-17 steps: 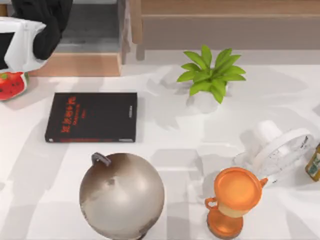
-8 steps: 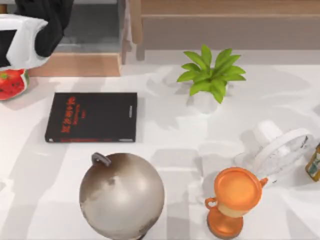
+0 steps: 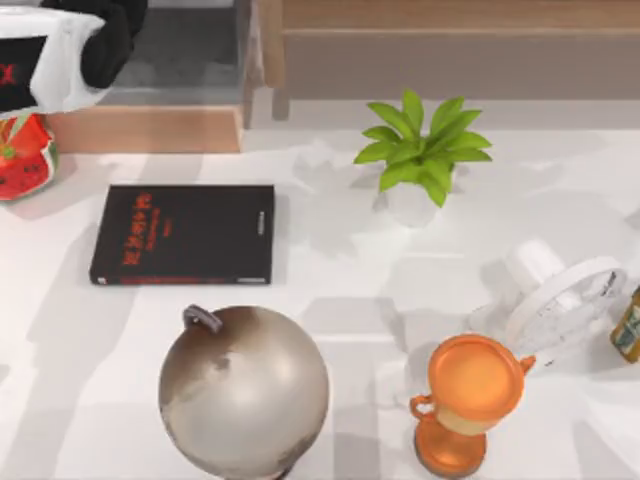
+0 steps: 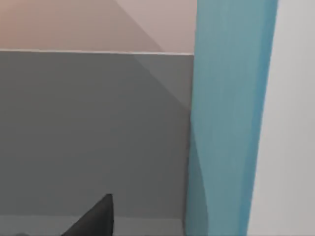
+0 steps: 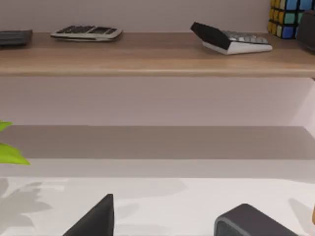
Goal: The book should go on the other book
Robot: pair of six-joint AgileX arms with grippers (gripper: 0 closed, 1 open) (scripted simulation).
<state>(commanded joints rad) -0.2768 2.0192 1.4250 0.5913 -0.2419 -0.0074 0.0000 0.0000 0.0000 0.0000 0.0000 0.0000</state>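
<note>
The other book (image 3: 182, 235), black with red lettering, lies flat on the white table (image 3: 330, 270) at the left. My left arm (image 3: 55, 65) is at the far left corner, above the table's back edge. In the left wrist view the book (image 4: 229, 118), light blue, stands upright as a tall strip close ahead. My left gripper (image 4: 167, 209) is open; one dark finger (image 4: 96, 219) shows well apart from the book, and the book hides the other. My right gripper (image 5: 172, 209) is open with nothing between its fingers, facing the back shelf.
A grey globe (image 3: 243, 390) stands just in front of the black book. A potted plant (image 3: 422, 150), a white fan (image 3: 560, 300), an orange trophy (image 3: 470, 400) and a bottle (image 3: 628, 325) fill the right half. A watermelon-patterned thing (image 3: 22, 160) sits at the left edge.
My left arm has drawn back toward the far left corner, uncovering more of the watermelon-patterned thing. The black book and the other table things have not moved.
</note>
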